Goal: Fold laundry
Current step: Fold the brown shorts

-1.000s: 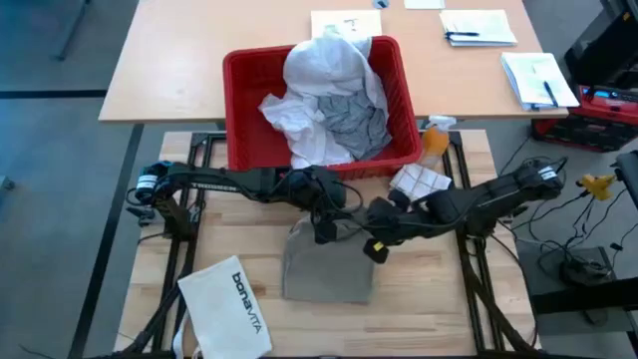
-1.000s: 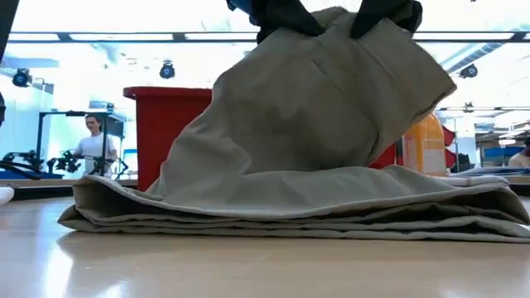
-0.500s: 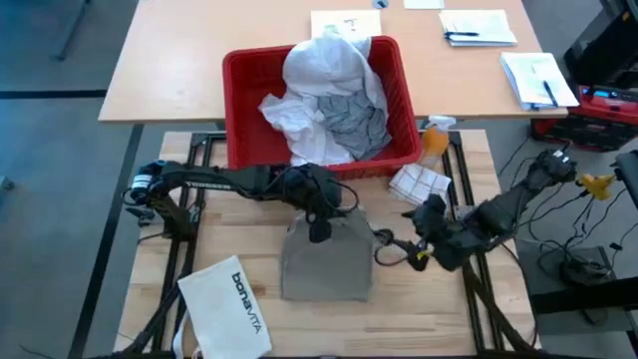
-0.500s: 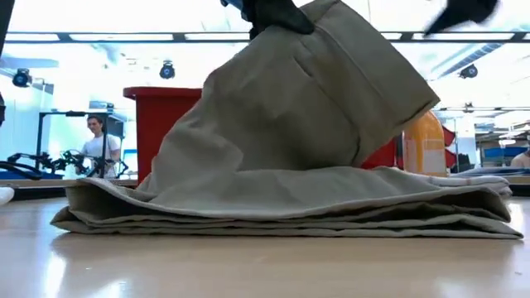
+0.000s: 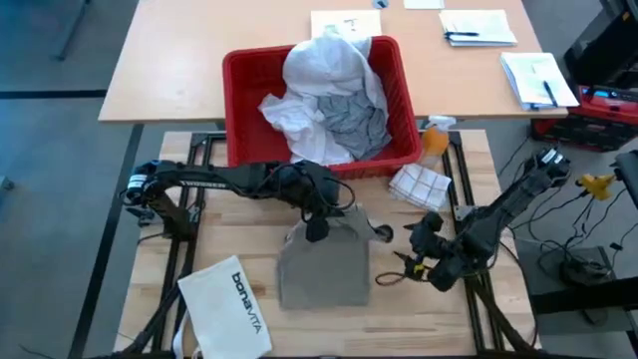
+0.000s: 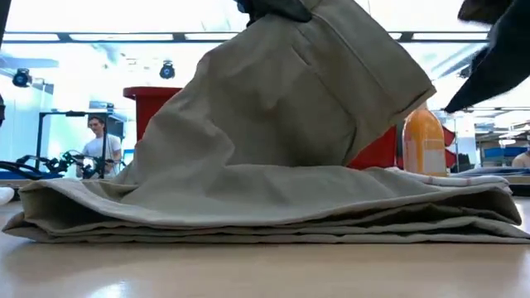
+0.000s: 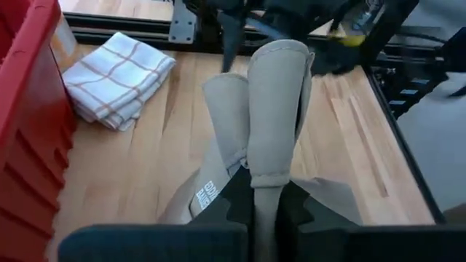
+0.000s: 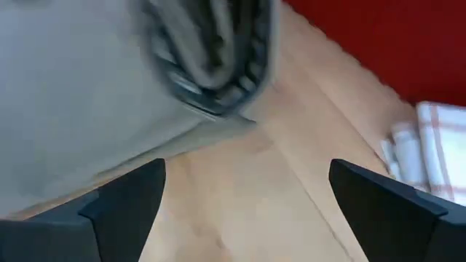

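Observation:
The khaki-tan piece (image 5: 324, 267) lies folded in a flat stack on the wooden table (image 5: 229, 234), with its far part raised into a tent (image 6: 290, 99). My left gripper (image 5: 317, 227) is shut on the top of that raised part. My right gripper (image 5: 391, 257) stands open just right of the khaki piece, holding nothing; in its wrist view the fingers (image 8: 124, 204) sit wide apart above bare wood beside the garment's edge (image 8: 211, 65). A white shirt (image 5: 324, 65) and a grey T-shirt (image 5: 351, 120) lie heaped in the red basket (image 5: 239, 110). My left gripper pinches a bunched fold of the khaki piece (image 7: 263, 191) between its two fingers, several layers thick, near the garment's far edge. The fingers come from above. The held part is lifted and drapes down from them (image 6: 273, 33), while the remaining cloth lies flat on the table.
A white bag printed "bonavita" (image 5: 227, 304) lies at the near left. A folded checked towel (image 5: 419, 182) and an orange bottle (image 5: 435, 140) sit right of the basket. Papers lie on the far table (image 5: 478, 27). A person stands far off in the room (image 6: 93, 145).
My right gripper has opened, let go of the khaki piece's raised part and drawn back toward the table's right and near edge. The raised cloth now hangs from my left gripper alone, and its right side has sagged lower.

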Controlling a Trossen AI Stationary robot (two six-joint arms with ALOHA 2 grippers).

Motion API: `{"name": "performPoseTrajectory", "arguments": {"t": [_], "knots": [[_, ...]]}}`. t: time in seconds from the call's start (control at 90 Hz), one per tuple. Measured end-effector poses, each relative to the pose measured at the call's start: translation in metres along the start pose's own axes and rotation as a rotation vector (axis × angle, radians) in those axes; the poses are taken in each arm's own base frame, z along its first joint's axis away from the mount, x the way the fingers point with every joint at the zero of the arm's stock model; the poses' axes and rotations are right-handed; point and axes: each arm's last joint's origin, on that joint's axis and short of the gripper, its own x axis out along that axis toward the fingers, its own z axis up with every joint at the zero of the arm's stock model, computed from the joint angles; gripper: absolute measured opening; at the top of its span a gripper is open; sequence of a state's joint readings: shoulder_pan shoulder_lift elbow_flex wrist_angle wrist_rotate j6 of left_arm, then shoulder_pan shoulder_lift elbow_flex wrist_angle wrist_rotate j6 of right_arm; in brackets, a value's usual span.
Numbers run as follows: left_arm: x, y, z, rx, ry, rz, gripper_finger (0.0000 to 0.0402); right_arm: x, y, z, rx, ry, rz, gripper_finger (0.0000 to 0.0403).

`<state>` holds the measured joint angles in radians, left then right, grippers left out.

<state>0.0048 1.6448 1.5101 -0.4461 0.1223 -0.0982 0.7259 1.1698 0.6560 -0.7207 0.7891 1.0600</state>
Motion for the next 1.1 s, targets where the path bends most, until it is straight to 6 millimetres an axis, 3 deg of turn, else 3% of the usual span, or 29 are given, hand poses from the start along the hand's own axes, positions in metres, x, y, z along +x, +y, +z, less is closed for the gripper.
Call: {"name": "performPoseTrajectory", "arguments": {"t": [0.267, 0.378, 0.533, 0.767, 0.911, 1.1], "knots": [[-0.012, -0.002, 0.004, -0.042, -0.029, -0.004, 0.0000, 0.016, 0.013, -0.002, 0.025, -0.182, 0.145, 0.0369], [-0.019, -0.003, 0.007, -0.048, -0.047, -0.007, 0.0000, 0.027, 0.010, 0.002, 0.044, -0.255, 0.147, 0.0369], [-0.019, -0.003, 0.006, -0.053, -0.034, -0.005, 0.0000, 0.039, 0.003, 0.019, 0.053, -0.326, 0.104, 0.0369], [-0.017, -0.002, 0.005, -0.048, -0.031, 0.001, 0.0000, 0.045, 0.002, 0.040, 0.008, -0.364, 0.196, 0.0357], [-0.017, -0.002, 0.005, -0.048, -0.025, 0.004, 0.0000, 0.044, 0.001, 0.043, -0.025, -0.376, 0.187, 0.0284], [-0.017, -0.002, 0.003, -0.046, -0.005, 0.008, 0.0000, 0.039, 0.004, 0.052, -0.056, -0.370, 0.189, 0.0111]]}}
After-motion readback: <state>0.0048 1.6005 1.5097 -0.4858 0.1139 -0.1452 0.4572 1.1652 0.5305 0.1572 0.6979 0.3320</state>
